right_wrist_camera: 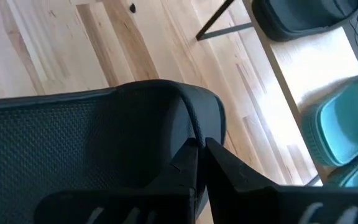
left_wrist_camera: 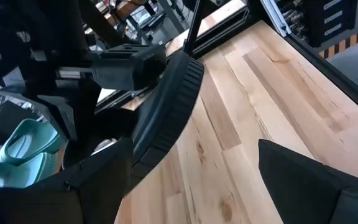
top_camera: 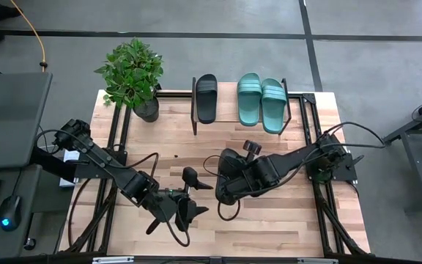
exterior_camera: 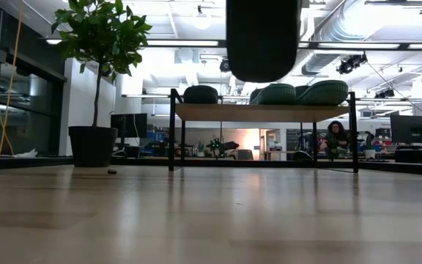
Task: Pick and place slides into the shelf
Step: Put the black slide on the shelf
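My right gripper (top_camera: 226, 183) is clamped on the last black slide (right_wrist_camera: 104, 143), lifted above the middle of the table (top_camera: 269, 220), while the other black slide (top_camera: 206, 97) and the two teal slides (top_camera: 261, 101) already sit on the shelf (top_camera: 226, 110) at the far edge. My left gripper (top_camera: 193, 209) waits just left of it with fingers spread, holding nothing. I judge the pinch on the rubbery edge could slip, or the slide clip the left arm; no writing is readable.
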Controlling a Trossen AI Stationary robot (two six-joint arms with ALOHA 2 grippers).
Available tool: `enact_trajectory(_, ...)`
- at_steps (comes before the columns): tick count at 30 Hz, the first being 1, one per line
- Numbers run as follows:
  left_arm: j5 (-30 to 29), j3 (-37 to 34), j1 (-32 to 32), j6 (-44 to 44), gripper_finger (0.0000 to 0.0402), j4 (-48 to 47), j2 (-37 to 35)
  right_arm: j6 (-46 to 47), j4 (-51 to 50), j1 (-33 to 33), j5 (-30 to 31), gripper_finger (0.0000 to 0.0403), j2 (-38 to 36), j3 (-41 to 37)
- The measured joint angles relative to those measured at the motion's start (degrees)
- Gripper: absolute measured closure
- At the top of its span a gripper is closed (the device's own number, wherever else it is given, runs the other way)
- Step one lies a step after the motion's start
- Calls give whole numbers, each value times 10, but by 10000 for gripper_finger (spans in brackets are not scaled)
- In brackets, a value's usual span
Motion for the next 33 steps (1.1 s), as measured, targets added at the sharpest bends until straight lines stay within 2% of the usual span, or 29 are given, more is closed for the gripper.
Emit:
enact_trajectory(8, 0, 0, 0, 18, 76, 29, 0, -41, 47, -7, 4, 403, 3, 0)
enact_trajectory(14, -14, 0, 0, 19, 76, 25, 0, -58, 75, -11, 2, 403, 6, -1)
enact_trajectory(33, -9, 0, 0, 15, 76, 25, 0, -116, 151, -34, 4, 403, 6, -1)
